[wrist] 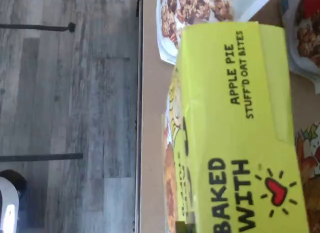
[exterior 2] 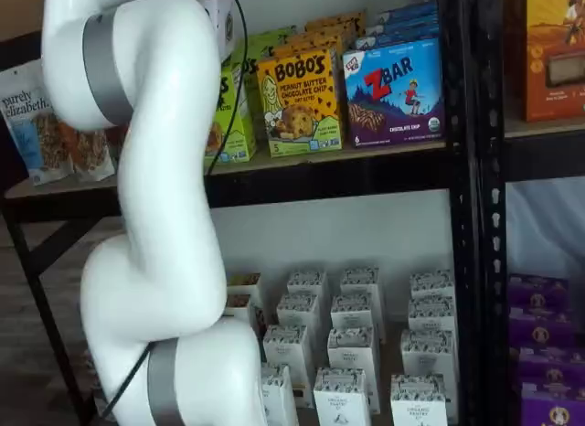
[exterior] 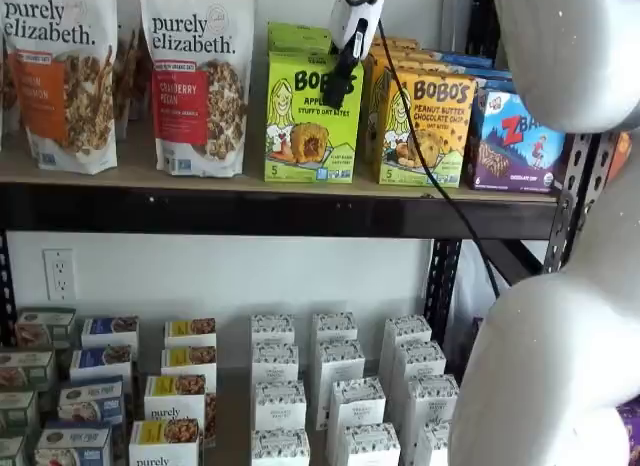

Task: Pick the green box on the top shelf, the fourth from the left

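Observation:
The green box (exterior: 312, 116) stands upright on the top shelf (exterior: 250, 211), between a granola bag and a yellow-orange carton. It also shows in a shelf view (exterior 2: 234, 115), partly behind my arm. The wrist view shows its lime top panel (wrist: 235, 133) very close, at the shelf board's front edge. My gripper (exterior: 336, 91) hangs from the view's top edge, its black fingers right in front of the box's upper front. The fingers show side-on, so no gap can be made out. Whether they touch the box I cannot tell.
Two Purely Elizabeth granola bags (exterior: 195, 76) stand left of the green box. A yellow-orange Bobo's carton (exterior: 428, 126) and a blue ZBar box (exterior: 515, 141) stand to its right. Several small white boxes (exterior: 335, 386) fill the lower shelf. A black upright (exterior 2: 466, 170) stands at the right.

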Robot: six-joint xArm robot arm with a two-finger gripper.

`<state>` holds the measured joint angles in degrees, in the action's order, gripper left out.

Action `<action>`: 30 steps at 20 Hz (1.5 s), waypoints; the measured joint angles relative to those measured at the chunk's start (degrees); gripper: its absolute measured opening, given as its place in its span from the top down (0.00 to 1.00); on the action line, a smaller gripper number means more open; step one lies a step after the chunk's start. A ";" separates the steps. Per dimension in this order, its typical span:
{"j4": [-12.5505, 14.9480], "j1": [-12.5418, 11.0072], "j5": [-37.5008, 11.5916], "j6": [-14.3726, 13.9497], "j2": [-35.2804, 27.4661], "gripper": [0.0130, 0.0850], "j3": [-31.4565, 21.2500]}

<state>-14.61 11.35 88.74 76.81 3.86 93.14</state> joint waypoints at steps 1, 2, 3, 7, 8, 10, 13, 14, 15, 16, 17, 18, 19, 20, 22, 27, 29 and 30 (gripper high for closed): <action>-0.03 0.00 0.02 -0.01 0.01 0.72 0.01; -0.05 0.00 0.07 -0.02 0.01 0.78 0.04; -0.06 0.00 0.11 -0.03 0.02 0.78 0.07; 0.60 0.16 0.42 -0.17 -0.08 0.78 0.35; 0.66 0.16 0.51 -0.17 -0.12 0.78 0.41; 0.65 0.14 0.65 -0.16 -0.15 0.78 0.51; 0.23 -0.04 1.57 -0.11 -0.39 0.78 1.08; 0.10 -0.09 1.90 -0.10 -0.42 0.78 1.24; -0.13 -0.21 2.43 -0.05 -0.49 0.78 1.52; -0.31 -0.32 3.01 -0.02 -0.61 0.78 1.86; -0.54 -0.45 3.54 0.03 -0.65 0.78 2.13; -0.72 -0.58 3.99 0.07 -0.65 0.78 2.37; -0.94 -0.72 4.57 0.11 -0.65 0.78 2.67; -1.10 -0.85 5.03 0.14 -0.58 0.78 2.87; -1.36 -1.12 5.99 0.18 -0.06 0.78 3.11; -1.43 -1.51 7.99 0.18 1.34 0.78 3.20; -1.62 -1.77 8.97 0.21 2.16 0.78 3.01; -1.78 -1.93 9.55 0.25 2.57 0.78 2.92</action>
<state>-16.39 9.42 98.28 77.06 6.43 96.06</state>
